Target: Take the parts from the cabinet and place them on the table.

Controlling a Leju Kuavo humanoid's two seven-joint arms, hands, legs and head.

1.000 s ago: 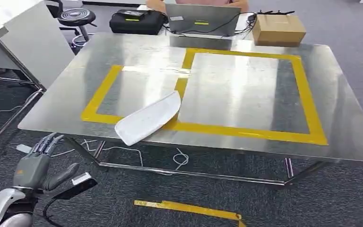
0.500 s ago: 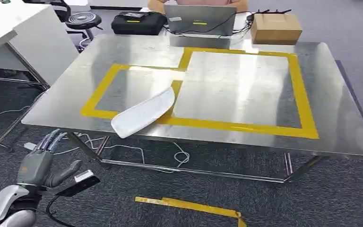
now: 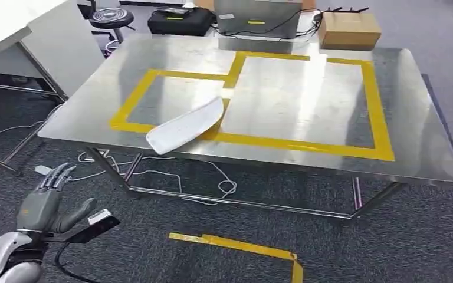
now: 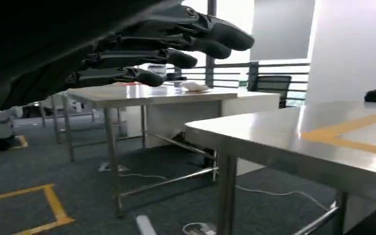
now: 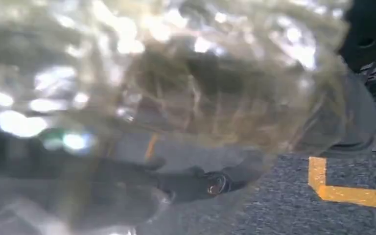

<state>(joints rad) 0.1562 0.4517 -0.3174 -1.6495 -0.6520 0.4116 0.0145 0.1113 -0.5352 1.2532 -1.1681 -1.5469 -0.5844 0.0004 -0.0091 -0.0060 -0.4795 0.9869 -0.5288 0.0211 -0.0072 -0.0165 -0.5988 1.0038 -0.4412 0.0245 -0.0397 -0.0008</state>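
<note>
**One part down, the right robot hand's grip uncertain**

A white curved part (image 3: 185, 125) lies on the steel counter (image 3: 424, 112), near its front edge, straddling the yellow tape outline (image 3: 380, 118) at the near side of the smaller rectangle. The left robot hand (image 3: 46, 200) hangs low beside the counter, in front of its left corner, fingers (image 4: 142, 54) spread wide and holding nothing.

In the right wrist view, a crinkled, glossy clear wrap (image 5: 176, 83) sits close in front of the camera, with a dark shape blurred behind it. Whether this is a bagged part held in the right robot hand cannot be told for certain.

By my judgement the step in hand is backing away from the counter, with the white part already laid down. The next move calls for moving further back from the counter, with both hands low.
</note>
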